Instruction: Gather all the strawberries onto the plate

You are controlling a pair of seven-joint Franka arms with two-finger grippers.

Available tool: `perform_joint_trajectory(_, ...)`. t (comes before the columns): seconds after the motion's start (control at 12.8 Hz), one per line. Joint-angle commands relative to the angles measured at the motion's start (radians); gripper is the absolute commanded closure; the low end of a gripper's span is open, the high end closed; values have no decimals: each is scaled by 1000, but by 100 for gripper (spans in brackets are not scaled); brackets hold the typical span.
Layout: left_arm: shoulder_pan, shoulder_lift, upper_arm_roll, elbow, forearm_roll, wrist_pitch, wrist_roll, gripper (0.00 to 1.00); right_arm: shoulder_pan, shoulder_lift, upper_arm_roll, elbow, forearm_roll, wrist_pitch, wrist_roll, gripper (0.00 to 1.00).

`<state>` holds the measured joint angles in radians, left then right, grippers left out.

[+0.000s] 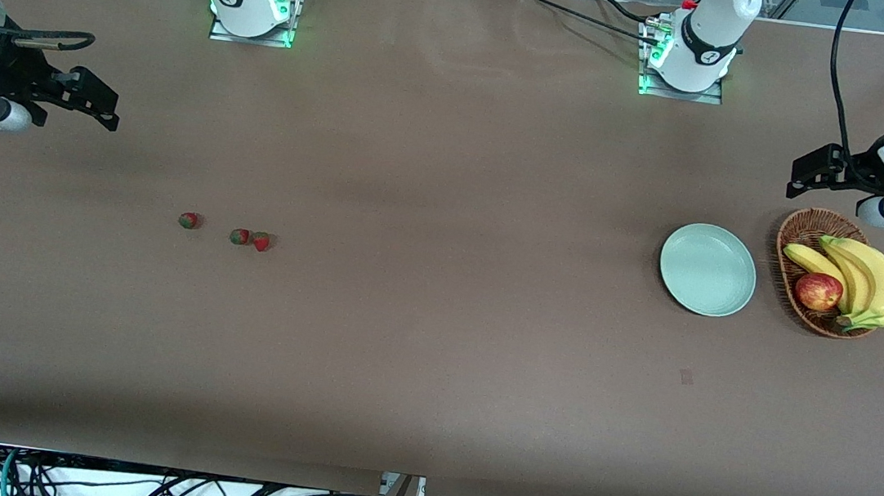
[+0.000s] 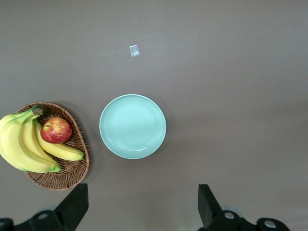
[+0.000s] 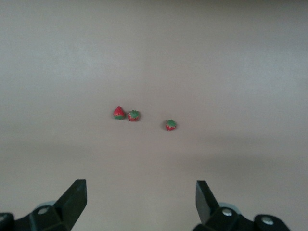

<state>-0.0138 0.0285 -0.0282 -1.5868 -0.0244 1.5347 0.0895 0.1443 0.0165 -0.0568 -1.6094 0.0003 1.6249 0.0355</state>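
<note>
While both arms wait at the 2 ends, the brown surface carries everything else. At the left arm's end sits a brown wicker basket holding a bunch of yellow bananas and a red-yellow apple, the apple touching the bananas. Just beside the basket, toward the right arm's end and not touching it, lies the pale mint-green plate, with nothing on it.

Up in the air over the surface's edge at the left arm's end, close to the basket, hangs the left pincer; the left wrist view shows its 2 fingers spread wide with nothing between them. Over the edge at the right arm's end hangs the right pincer, likewise released, its fingers wide apart and bare.

Well apart from the plate, toward the right arm's end, lie the 3 strawberries on the bare surface: 2 side by side, just about touching, and 1 a little apart, nearer the right arm's end. A small pale patch marks the surface nearer the front camera than the plate.
</note>
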Motion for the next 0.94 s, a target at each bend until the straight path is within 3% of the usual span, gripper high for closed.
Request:
perform_joint_trajectory(0.0, -11, 1, 4, 19, 18, -2, 6, 0, -6, -6, 8, 2, 0, -13, 7, 0)
perform_joint_trajectory(0.86, -11, 8, 4, 19, 20, 1, 6, 0, -14, 5, 3, 22, -2, 0, -14, 0)
